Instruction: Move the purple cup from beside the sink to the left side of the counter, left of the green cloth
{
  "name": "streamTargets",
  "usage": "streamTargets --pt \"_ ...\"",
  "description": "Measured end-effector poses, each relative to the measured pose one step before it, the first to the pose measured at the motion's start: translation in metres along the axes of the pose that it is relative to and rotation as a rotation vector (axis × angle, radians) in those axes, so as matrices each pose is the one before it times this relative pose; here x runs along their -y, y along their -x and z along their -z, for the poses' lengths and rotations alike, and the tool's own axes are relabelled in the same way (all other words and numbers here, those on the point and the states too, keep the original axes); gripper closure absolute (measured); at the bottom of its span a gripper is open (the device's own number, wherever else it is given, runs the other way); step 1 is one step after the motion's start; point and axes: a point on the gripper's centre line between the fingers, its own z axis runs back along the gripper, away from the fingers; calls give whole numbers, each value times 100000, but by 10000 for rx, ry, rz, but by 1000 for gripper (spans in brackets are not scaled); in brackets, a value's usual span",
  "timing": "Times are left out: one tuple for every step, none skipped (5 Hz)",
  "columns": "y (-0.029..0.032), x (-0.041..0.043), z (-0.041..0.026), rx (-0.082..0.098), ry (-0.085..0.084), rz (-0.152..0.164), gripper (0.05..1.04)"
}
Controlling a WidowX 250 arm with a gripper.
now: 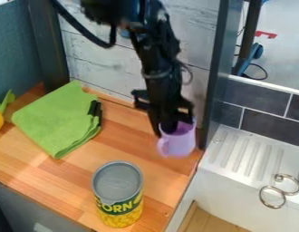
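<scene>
At the right side of the wooden counter (61,172), near its edge, the black gripper (165,130) is clamped on the rim of a smooth lilac mug (181,144), handle facing left; contents not determinable. Nearer stands a cylindrical corn can (118,195), ridged metal lid in place. Far left: folded green cloth (54,118), soft-textured. Right: ribbed white sink (237,156).
</scene>
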Motion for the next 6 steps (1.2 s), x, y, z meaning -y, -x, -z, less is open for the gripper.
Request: streamTargets --pt "1552 -2351 -3694 735 -283 -940 985" --pt "2537 -3548 -2435 -28 -784 -843 985" --pt "2485 -4916 -1087 -117 -839 -1329 985" --pt "1080 -3515 116 -308 -708 -609 985" --pt "315 -3450 1788 -335 -133 -464 985" --pt "55 -1637 2161 -448 131 -176 985"
